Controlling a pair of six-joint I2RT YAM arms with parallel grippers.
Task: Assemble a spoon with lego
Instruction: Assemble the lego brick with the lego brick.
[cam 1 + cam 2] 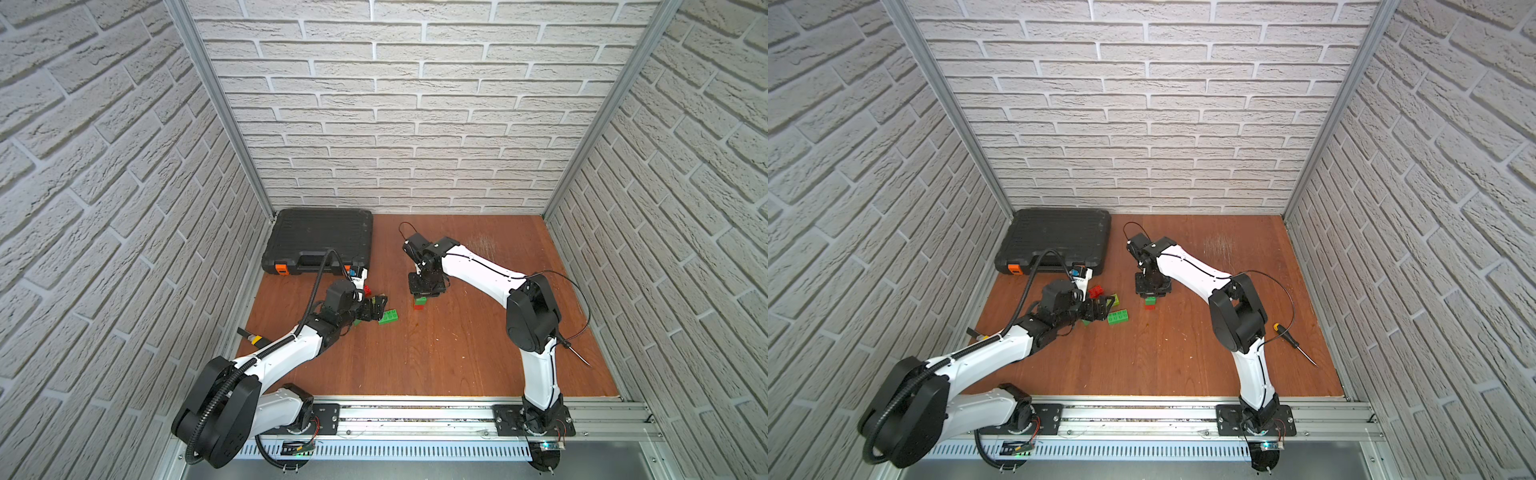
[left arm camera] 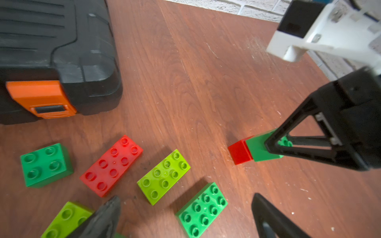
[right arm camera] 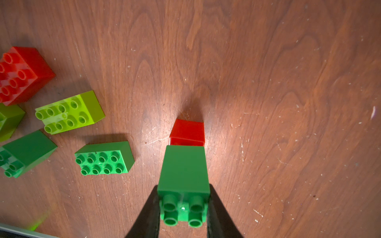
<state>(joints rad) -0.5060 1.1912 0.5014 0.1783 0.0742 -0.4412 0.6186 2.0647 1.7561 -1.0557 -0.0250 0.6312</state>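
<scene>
The spoon shows only as a short upright stem: a green square brick (image 3: 184, 169) on a red square brick (image 3: 187, 129), standing on the wooden table (image 1: 457, 332). My right gripper (image 3: 183, 206) is shut on the green brick from above, also seen in both top views (image 1: 420, 299) (image 1: 1150, 300). Loose lego lies to its left: a green oblong brick (image 2: 203, 210), a lime oblong (image 2: 164, 176), a red oblong (image 2: 112, 164), a green square (image 2: 46, 164) and another lime brick (image 2: 66, 218). My left gripper (image 2: 185, 203) hangs open just over the green oblong brick, holding nothing.
A black toolcase (image 1: 320, 245) with an orange latch (image 2: 39, 99) lies at the back left, close behind the loose bricks. A screwdriver (image 1: 1293, 340) lies on the table at the right, beside the right arm. Brick-pattern walls close in three sides.
</scene>
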